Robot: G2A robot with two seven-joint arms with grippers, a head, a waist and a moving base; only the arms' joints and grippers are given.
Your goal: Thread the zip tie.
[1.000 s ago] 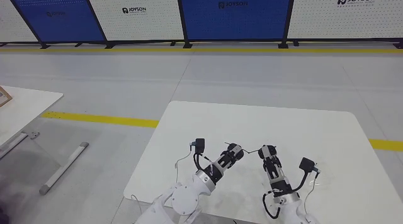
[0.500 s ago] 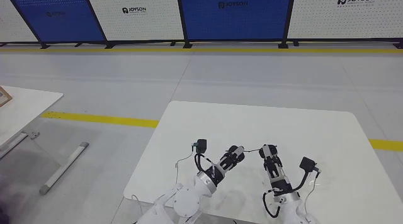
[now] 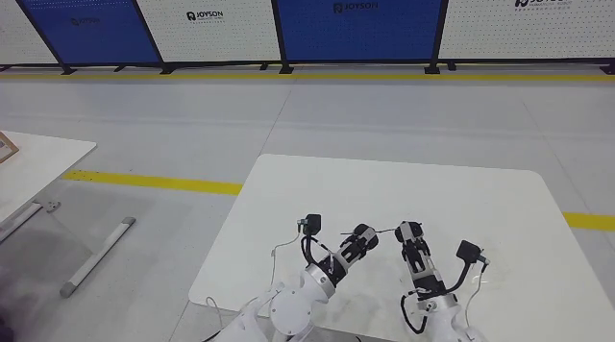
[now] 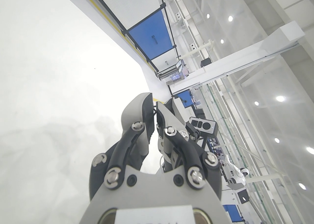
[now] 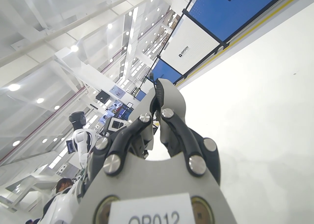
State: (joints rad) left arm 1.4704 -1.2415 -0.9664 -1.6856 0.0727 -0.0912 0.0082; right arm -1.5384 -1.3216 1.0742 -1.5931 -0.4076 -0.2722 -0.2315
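The zip tie [image 3: 385,232] is a thin black strip stretched between my two grippers above the white table [image 3: 461,198]. In the top view my left gripper [image 3: 368,235] and my right gripper [image 3: 405,231] face each other near the table's front edge, a short gap apart. My left gripper [image 4: 155,110] is shut on one end, a sliver of black zip tie [image 4: 155,107] showing between its pads. My right gripper [image 5: 157,87] is shut on the other end, with a short black piece of zip tie [image 5: 152,76] sticking out past its fingertips.
The table top beyond and to both sides of the grippers is bare white. Its front edge lies just behind the arms. A second white table [image 3: 38,164] stands at the far left across the floor.
My left arm has shifted slightly toward the right gripper, narrowing the gap. The free strip end seen beyond the left gripper earlier is still in sight. The right arm has barely moved.
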